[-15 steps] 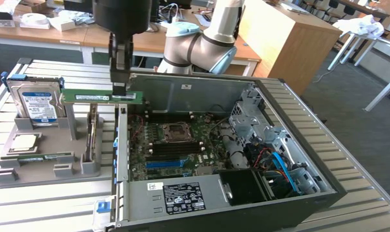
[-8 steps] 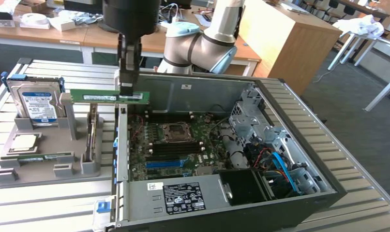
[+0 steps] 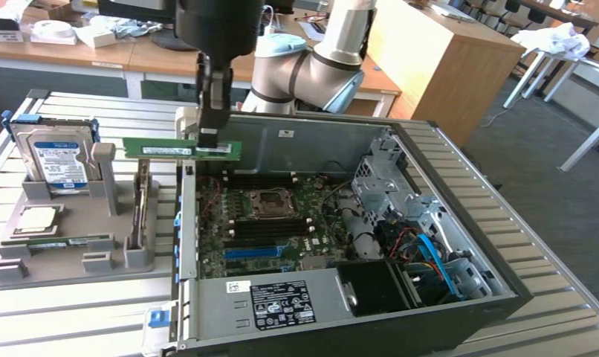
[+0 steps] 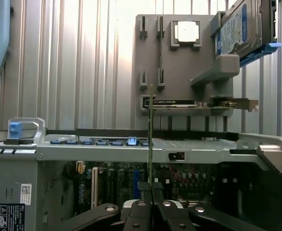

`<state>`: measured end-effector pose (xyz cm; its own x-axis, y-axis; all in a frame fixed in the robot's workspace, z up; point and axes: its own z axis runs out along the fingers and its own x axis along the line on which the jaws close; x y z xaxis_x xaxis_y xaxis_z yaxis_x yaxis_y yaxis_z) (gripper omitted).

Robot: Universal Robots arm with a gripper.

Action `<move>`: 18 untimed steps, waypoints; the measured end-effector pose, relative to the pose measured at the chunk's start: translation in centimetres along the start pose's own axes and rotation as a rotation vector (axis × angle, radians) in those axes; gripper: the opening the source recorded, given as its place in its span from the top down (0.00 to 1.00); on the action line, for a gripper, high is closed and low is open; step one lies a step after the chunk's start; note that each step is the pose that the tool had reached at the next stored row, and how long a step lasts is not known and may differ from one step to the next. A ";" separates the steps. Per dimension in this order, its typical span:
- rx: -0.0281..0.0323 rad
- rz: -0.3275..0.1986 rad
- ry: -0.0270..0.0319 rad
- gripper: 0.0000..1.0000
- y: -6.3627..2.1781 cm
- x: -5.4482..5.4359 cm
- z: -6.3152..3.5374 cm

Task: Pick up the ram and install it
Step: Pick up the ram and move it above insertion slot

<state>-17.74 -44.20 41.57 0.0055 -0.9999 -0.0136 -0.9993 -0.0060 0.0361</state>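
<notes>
Exterior view shows the open computer case lying on the slatted surface, motherboard facing up. The ram hangs level above the case's rim. A good install, I judge, means lining the stick up lengthwise over a slot and lowering it squarely, not tilted. The hand is clamped on the ram from above, off-centre.

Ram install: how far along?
Done: pickup. The gripper is shut on the ram, held in the air clear of the grey holder. In hand: the stick hangs level over the edge of the open case. Left: seating; it is not yet in the motherboard.
</notes>
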 end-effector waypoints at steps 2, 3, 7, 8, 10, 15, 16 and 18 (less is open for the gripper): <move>-0.0003 0.000 0.0001 0.89 -0.39 0.0 -0.02; -0.0004 0.000 0.0001 0.89 -0.58 0.0 -0.02; -0.0009 0.000 0.0000 0.89 -1.29 0.0 -0.05; -0.0011 0.000 0.0000 0.89 -1.45 0.0 -0.05; -0.0014 0.000 0.0000 0.89 -1.77 0.0 -0.07; -0.0021 -0.001 0.0000 0.89 -2.71 0.0 -0.10; -0.0022 -0.001 0.0000 0.89 -2.92 0.0 -0.10; -0.0025 -0.001 0.0001 0.89 -3.32 0.0 -0.12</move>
<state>-14.42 -44.20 41.57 0.0063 -0.9999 -0.0135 -0.9992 -0.0069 0.0386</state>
